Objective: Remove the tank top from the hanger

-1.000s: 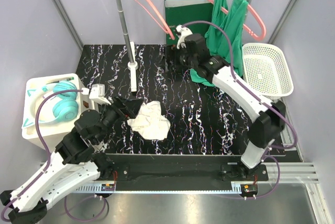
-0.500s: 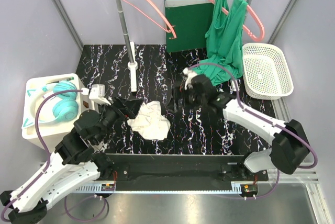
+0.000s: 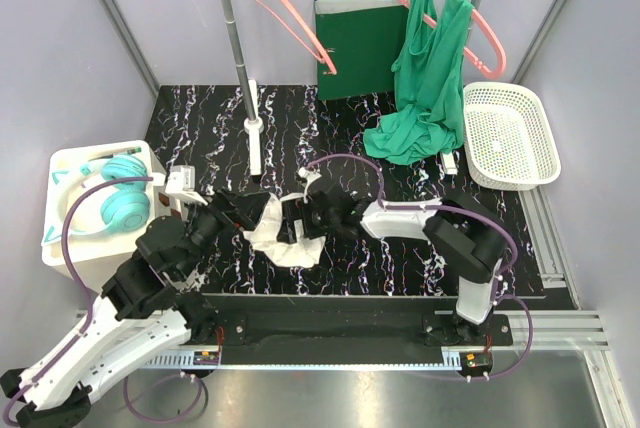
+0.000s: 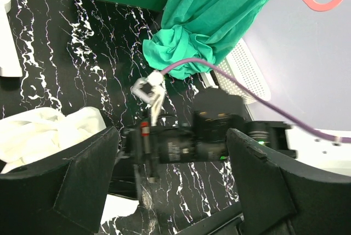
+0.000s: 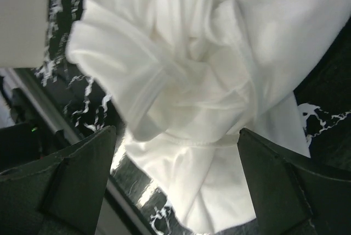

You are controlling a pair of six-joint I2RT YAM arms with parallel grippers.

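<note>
Right wrist view: note right tool (image 5: pixel 175 136) spread apart over the white cloth (image 5: pixel 181 65), gripping nothing; left tool (image 4: pixel 170 139) likewise parted beside it. Lower the right tool onto the white cloth on the bench (image 3: pixel 400 258) and pinch it.

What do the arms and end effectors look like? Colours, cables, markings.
The left arm and right arm have white link shells and black joints. A purple cable loops along each. The left end effector and right end effector have black, wedge-shaped fingers. A small red mark sits on the right wrist.
</note>
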